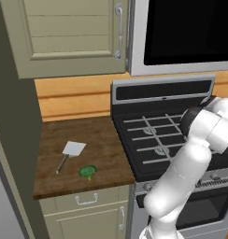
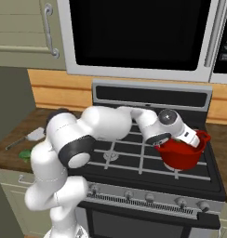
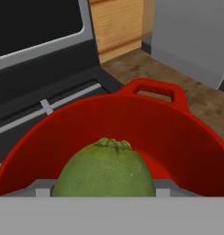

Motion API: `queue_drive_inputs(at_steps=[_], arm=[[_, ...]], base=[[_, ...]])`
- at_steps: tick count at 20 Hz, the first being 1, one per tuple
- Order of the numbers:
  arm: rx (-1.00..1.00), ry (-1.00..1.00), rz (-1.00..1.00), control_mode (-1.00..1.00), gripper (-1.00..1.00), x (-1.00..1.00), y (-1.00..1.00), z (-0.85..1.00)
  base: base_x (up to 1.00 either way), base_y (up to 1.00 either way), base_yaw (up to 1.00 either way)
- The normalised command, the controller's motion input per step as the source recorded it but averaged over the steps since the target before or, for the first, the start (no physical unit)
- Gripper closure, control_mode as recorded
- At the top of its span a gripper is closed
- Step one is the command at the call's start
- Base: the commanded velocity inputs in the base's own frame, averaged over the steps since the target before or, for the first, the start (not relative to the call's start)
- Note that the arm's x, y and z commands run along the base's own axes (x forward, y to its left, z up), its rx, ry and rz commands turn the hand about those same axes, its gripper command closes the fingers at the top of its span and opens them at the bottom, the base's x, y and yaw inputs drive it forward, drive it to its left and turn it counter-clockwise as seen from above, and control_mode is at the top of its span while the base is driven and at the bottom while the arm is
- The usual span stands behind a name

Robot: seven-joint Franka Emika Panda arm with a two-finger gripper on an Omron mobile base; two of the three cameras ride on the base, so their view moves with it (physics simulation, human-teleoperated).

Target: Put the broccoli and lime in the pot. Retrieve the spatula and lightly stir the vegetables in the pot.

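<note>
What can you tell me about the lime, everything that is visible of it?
The lime is a smooth, round, yellow-green fruit with a small puckered stem end facing up in the hand view. It sits very close to the camera, between the fingers of the hand, which appears to hold it. It hangs over the open mouth of the red pot, within its rim. Whether it touches the pot cannot be told.

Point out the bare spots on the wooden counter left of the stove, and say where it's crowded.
The counter is bare along the back, between the wooden backsplash and the spatula, and along its right side, next to the stove. The front middle is crowded: the broccoli lies just right of the spatula's handle, near the front edge.
</note>
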Motion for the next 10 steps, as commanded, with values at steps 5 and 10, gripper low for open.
queue_drive_inputs(at_steps=[5,10], arm=[[0.0,0.0,0.0,-1.0,-1.0,0.09,0.0,-0.33],[0.0,0.0,0.0,-1.0,-1.0,0.0,0.0,-0.05]], base=[[0.0,0.0,0.0],[0.0,0.0,0.0]])
